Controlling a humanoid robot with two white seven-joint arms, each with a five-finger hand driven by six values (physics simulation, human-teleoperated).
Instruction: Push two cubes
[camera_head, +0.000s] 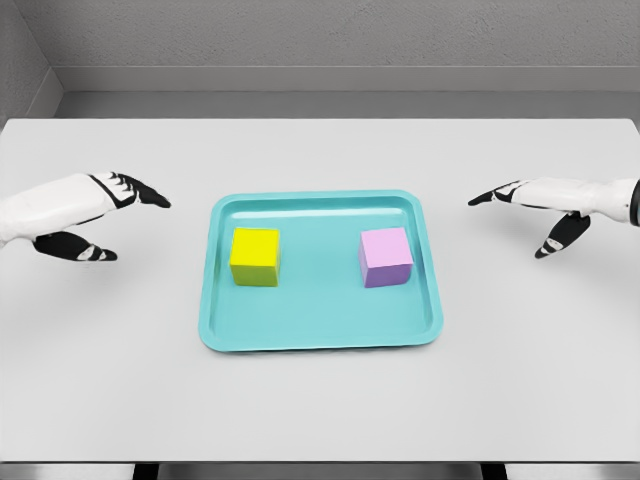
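Teal tray (320, 335) holds two cubes, yellow cube (255, 257) and purple cube (386, 257); left hand (85, 215) and right hand (545, 208) spread, empty.

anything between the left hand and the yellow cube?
Head view: only bare white table and the teal tray's raised left rim. The open left hand sits outside the tray, the yellow cube inside it.

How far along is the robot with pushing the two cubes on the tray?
Nothing looks done: the yellow cube and the purple cube sit apart inside the teal tray, untouched. In hand: nothing; the left hand and right hand sit out beyond the tray's left and right sides, fingers spread, clear of both cubes. Both pushes are left.
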